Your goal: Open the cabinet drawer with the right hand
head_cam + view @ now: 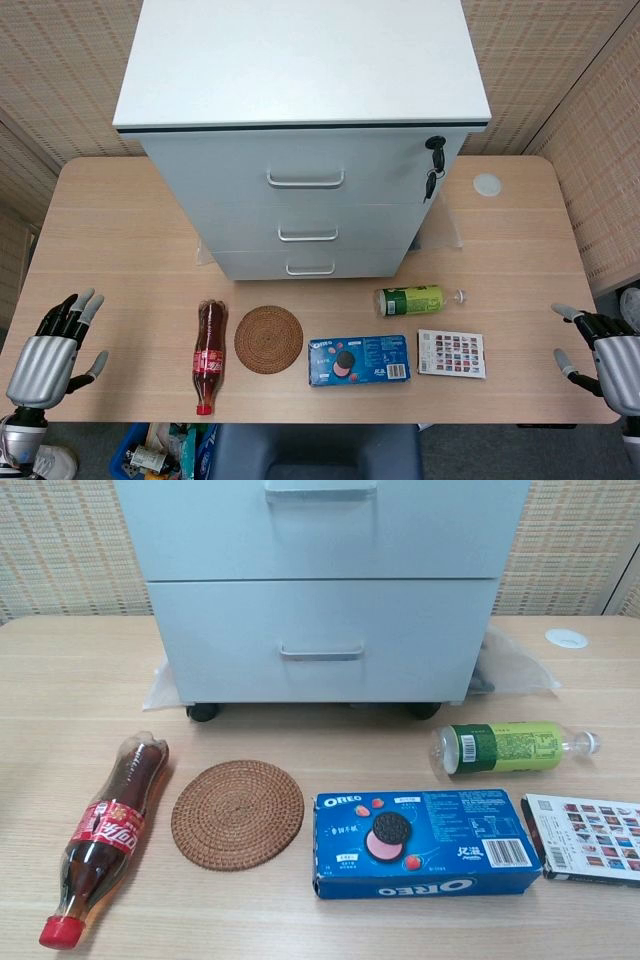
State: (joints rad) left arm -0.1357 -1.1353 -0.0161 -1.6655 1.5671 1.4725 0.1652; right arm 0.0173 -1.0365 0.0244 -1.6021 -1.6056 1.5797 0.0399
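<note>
**Mia:** What is on the far left?

**Ben:** The left hand (50, 350). It sits at the left edge of the table (120, 240). Its fingers are spread apart and it holds nothing.

**Mia:** What comes next?

**Ben:** A cola bottle (208, 355) lying down, with its red cap toward the front edge. Just beside it is a round woven mat (268, 339). Then a blue cookie box (358, 360) lies flat, close to the mat.

**Mia:** Where is the cabinet?

**Ben:** The white cabinet (300, 70) stands at the back, in the middle of the table, behind all those things. It has three drawers, one above the other. The top drawer (300, 180) has a handle (305, 181) and looks pushed all the way in. The other two look pushed in too. A key (434, 160) hangs from the lock at the top right corner of the front.

**Mia:** And more to the right?

**Ben:** A green bottle (415, 299) on its side, in front of the cabinet. Near it is a small box with little pictures (451, 353). A white round cap (487, 184) is in the table, beside the cabinet.

**Mia:** Where is the right hand?

**Ben:** The right hand (605, 350) is at the right edge, well apart from the cabinet. Its fingers are apart and it holds nothing.
</note>
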